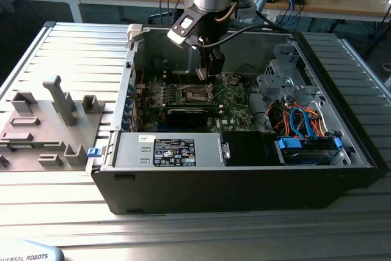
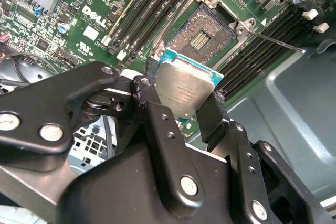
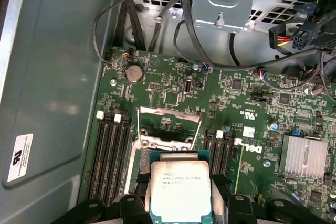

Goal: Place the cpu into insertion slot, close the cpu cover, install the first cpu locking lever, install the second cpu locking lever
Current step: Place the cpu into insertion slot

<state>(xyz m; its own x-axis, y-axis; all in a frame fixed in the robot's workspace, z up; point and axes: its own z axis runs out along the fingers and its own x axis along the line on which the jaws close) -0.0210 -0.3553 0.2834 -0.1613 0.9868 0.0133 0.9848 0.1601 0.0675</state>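
The black two-fingered gripper (image 2: 182, 92) is clamping the small flat square cpu with the silvery-grey metal top (image 3: 179, 187). Its fingers are closing on two opposite edges of the chip and are spread no wider than the chip itself. The cpu is hanging in the air, tilted a little and touching nothing but the fingers.

In the second wrist view the small square black insertion slot with its thin silvery border (image 2: 202, 36) is lying bare just beyond the chip, with its field of gold contacts showing. The first step, seating the cpu, is therefore under way and not yet finished, as I judge it.

The thin square silvery cpu cover with the large central cut-out (image 3: 167, 143) is standing raised on the far side of the slot, so closing it is waiting to be done. A thin silvery wire locking lever (image 2: 275, 41) is sticking out away from the slot, unlatched. I cannot make out the other lever clearly, so I am counting both lever steps as outstanding.

In the exterior view the arm is reaching down into the open black computer case (image 1: 244, 187). The gripper is hovering over the green circuit board (image 1: 235, 105), with the slot lying at about seven o'clock from it and close below. The long black memory slots (image 3: 113, 156) are flanking the slot on both sides.
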